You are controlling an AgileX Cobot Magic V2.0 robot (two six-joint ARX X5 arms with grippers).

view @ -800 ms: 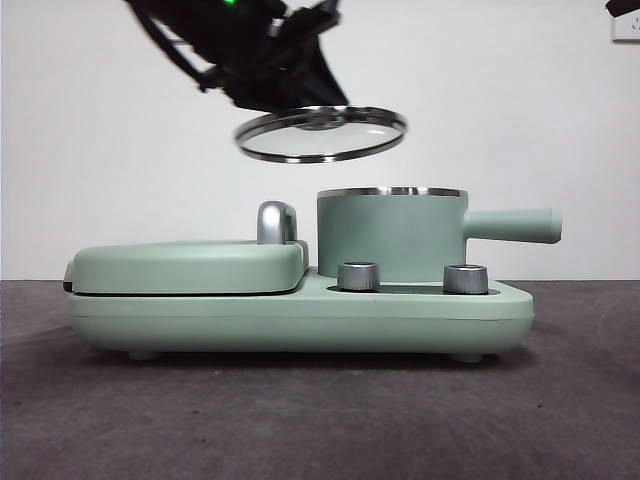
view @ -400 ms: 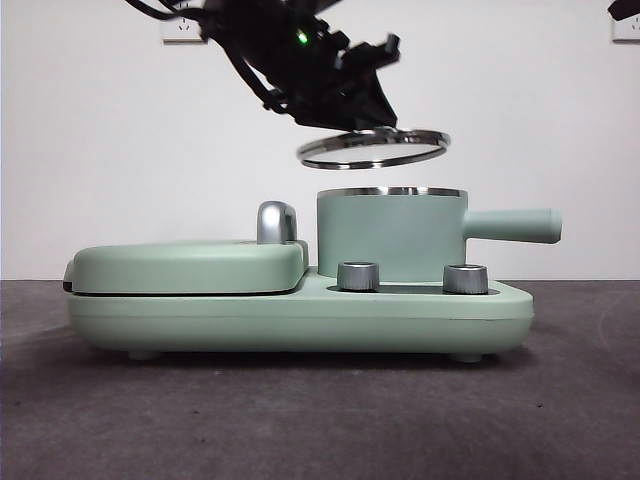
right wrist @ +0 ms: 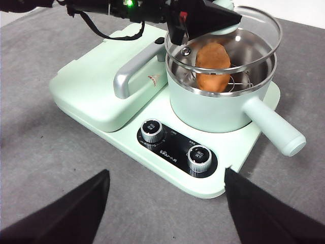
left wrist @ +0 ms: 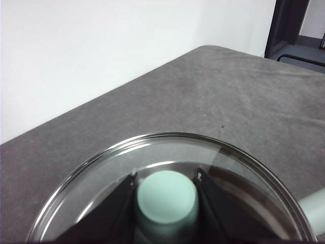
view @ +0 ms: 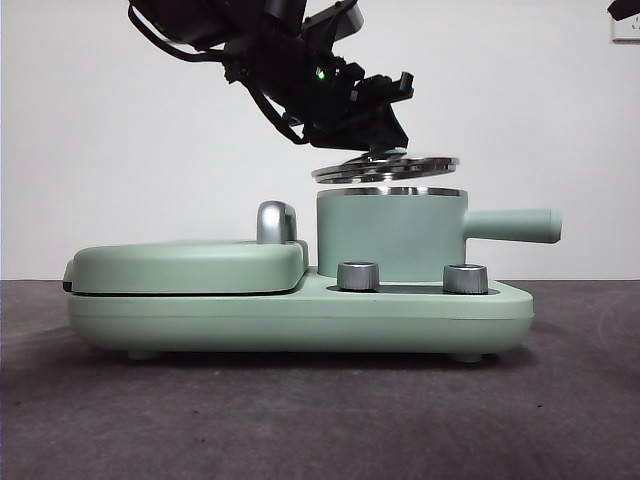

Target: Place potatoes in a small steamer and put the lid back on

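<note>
My left gripper [view: 388, 148] is shut on the mint-green knob [left wrist: 166, 198] of the glass lid [view: 385, 168]. It holds the lid almost level, just above the steel rim of the small steamer [view: 390, 235]. In the right wrist view the lid [right wrist: 238, 68] hovers over the steamer [right wrist: 213, 109], shifted slightly off centre. The orange-brown potato [right wrist: 212, 66] lies inside on a wire rack. My right gripper [right wrist: 165, 175] is open and empty, high in front of the appliance. In the front view it shows only as a black tip [view: 625, 8] at the top corner.
The steamer stands on a mint-green appliance base [view: 300, 315] with two steel dials [view: 358, 276] [view: 465, 278]. Beside it is a flat griddle cover [view: 190, 265] with a chrome handle [view: 275, 222]. The steamer's straight handle [view: 510, 225] sticks out sideways. Grey table all round.
My left gripper has carried the lid rightward and down. The lid has gone from tilted and off to the side to nearly level just above the steamer's rim.
</note>
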